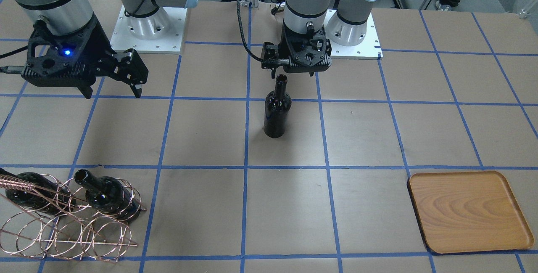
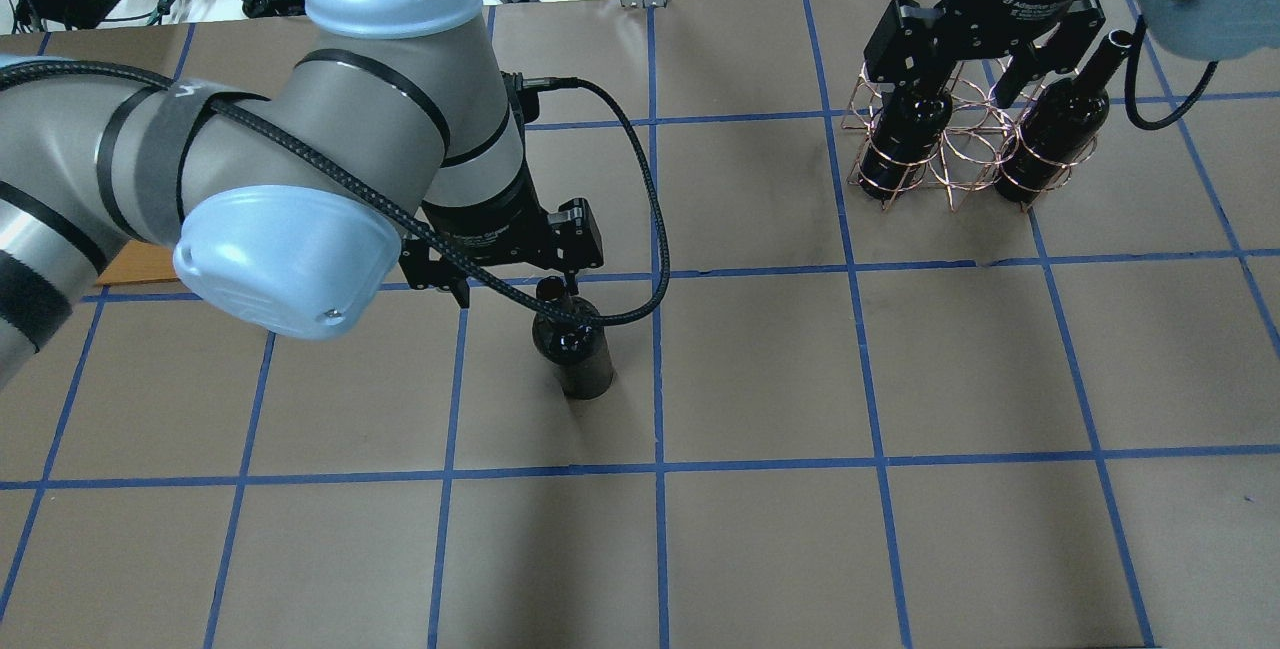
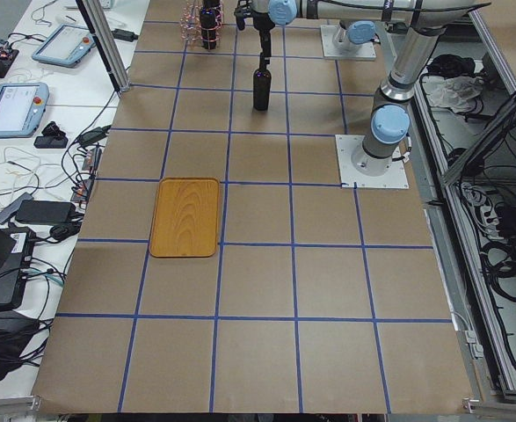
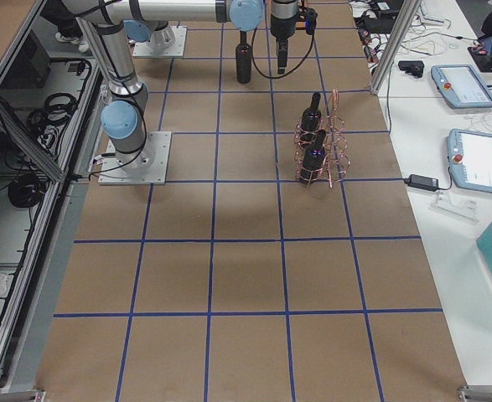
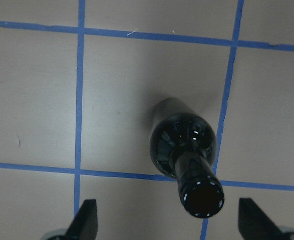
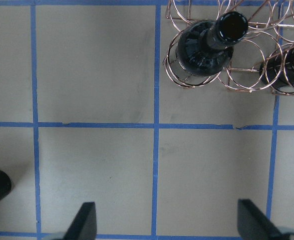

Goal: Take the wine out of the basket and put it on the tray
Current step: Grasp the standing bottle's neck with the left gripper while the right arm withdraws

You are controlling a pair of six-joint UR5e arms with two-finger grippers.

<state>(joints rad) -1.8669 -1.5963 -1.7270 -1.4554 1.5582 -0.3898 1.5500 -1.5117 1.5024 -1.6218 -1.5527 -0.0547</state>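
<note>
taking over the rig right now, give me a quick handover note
Left gripper: open, fingers spread above the neck of the upright wine bottle, not gripping it.
Right gripper: open, empty, hovering near the basket.
The upright bottle stands mid-table; two other bottles sit in the basket; the tray is bare.
Done: one bottle out.
Left: grip it, set it on the tray.

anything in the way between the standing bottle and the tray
Nothing visible. Only bare table lies between the upright wine bottle and the tray. The basket sits on the opposite side of the bottle.
</note>
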